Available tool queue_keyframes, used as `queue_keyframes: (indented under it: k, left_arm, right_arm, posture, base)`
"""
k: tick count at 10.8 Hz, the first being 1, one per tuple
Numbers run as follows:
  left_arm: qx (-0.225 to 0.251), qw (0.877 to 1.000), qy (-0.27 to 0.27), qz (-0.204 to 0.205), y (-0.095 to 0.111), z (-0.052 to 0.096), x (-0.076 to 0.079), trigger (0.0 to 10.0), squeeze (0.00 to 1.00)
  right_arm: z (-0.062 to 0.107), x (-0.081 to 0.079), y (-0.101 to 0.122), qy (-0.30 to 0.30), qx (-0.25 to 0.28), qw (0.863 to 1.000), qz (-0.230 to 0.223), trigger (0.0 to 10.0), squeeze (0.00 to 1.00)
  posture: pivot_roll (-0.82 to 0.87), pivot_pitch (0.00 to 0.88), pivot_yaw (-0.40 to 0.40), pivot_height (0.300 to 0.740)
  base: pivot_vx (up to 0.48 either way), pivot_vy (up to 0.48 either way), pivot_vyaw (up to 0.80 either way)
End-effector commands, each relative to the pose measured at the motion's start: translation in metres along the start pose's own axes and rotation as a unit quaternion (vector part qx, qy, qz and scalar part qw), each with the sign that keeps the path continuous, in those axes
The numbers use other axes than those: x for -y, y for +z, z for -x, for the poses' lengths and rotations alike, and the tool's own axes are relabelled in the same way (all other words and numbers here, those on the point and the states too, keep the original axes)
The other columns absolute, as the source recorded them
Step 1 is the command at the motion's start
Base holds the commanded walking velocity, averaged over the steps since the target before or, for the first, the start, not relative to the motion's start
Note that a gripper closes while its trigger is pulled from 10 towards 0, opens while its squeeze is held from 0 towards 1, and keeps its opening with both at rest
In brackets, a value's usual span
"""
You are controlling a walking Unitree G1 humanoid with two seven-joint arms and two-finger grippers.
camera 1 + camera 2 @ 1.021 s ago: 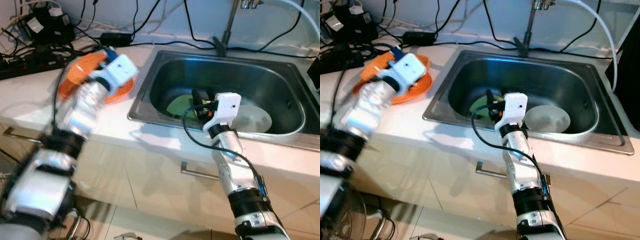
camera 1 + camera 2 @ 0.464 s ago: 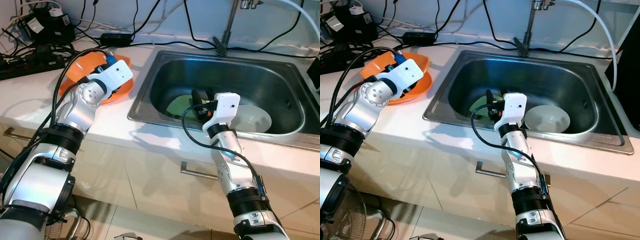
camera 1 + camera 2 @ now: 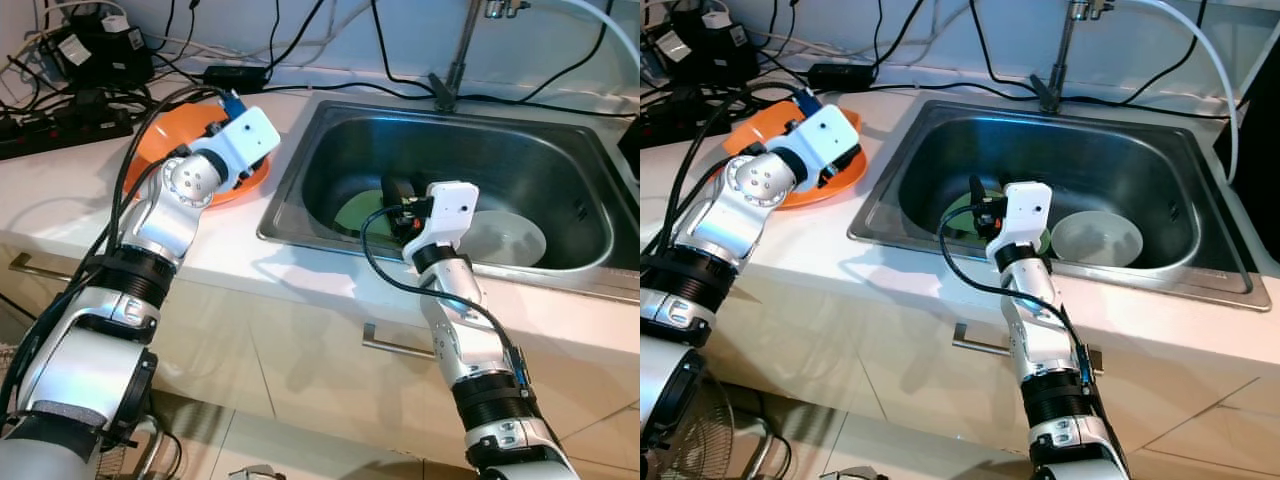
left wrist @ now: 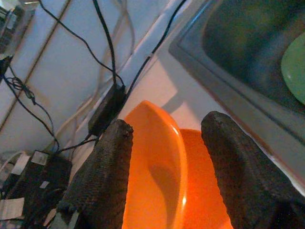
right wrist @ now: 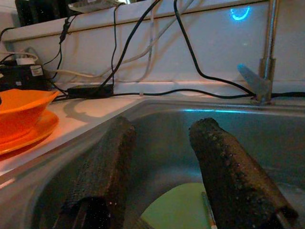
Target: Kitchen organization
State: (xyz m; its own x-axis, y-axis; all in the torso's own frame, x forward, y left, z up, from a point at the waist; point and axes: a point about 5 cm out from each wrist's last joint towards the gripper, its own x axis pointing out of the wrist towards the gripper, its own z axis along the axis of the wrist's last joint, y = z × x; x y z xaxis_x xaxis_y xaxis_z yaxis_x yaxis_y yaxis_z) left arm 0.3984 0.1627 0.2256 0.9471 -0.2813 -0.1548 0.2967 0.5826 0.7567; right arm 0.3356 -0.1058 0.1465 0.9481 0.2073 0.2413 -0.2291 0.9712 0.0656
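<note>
Left gripper (image 4: 167, 167), fingers spread, straddles the orange bowl (image 4: 155, 176) on the countertop (image 3: 60, 200); right gripper (image 5: 162, 167), open and empty, hangs in the sink (image 3: 560, 265) over the green plate (image 5: 178, 210)

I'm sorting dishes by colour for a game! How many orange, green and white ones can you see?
Orange: 2, a bowl on a plate
Green: 1, a plate in the sink
White: 1, a bowl in the sink
Total: 4

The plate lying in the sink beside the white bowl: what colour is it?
The plate is light green, clearest in the left eye view.
</note>
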Motion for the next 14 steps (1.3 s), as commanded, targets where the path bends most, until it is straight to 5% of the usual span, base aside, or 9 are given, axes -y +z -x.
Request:
queue_keyframes:
  k: [1, 3, 10, 11, 12, 14]
  left_arm:
    - [-0.015, 1.000, -0.017, 0.003, -0.008, 0.000, 0.007, 10.0, 0.00]
    - [-0.071, 0.996, -0.003, -0.053, -0.030, 0.003, 0.004, 10.0, 0.00]
    - [-0.149, 0.982, 0.014, -0.116, -0.057, 0.005, 0.003, 10.0, 0.00]
    - [-0.155, 0.980, 0.015, -0.125, -0.059, 0.005, 0.004, 1.5, 0.00]
    - [-0.155, 0.979, 0.016, -0.128, -0.060, 0.005, 0.004, 0.0, 0.00]
    - [-0.153, 0.979, 0.017, -0.132, -0.059, 0.004, 0.005, 0.0, 0.00]
  right_arm:
    - [-0.002, -0.001, 0.000, 0.000, -0.002, 1.000, 0.000, 10.0, 0.00]
    - [-0.002, -0.001, -0.001, 0.000, -0.003, 1.000, 0.000, 10.0, 0.00]
    - [-0.002, -0.002, -0.002, 0.000, -0.005, 1.000, -0.003, 10.0, 0.00]
    - [-0.002, -0.001, -0.002, 0.000, -0.005, 1.000, -0.002, 10.0, 0.00]
    - [-0.002, -0.001, -0.002, -0.001, -0.005, 1.000, -0.002, 10.0, 0.00]
    - [-0.002, -0.001, -0.002, -0.002, -0.005, 1.000, -0.002, 10.0, 0.00]
  posture:
    - [0.09, 0.000, 0.034, 0.740]
    - [0.09, 0.000, 0.034, 0.740]
    - [0.09, 0.000, 0.035, 0.740]
    - [0.09, 0.000, 0.035, 0.740]
    - [0.09, 0.000, 0.036, 0.740]
    - [0.09, 0.000, 0.037, 0.740]
  base:
    - [0.000, 0.000, 0.00]
    - [0.000, 0.000, 0.00]
    - [0.000, 0.000, 0.00]
    - [0.000, 0.000, 0.00]
    - [0.000, 0.000, 0.00]
    - [0.000, 0.000, 0.00]
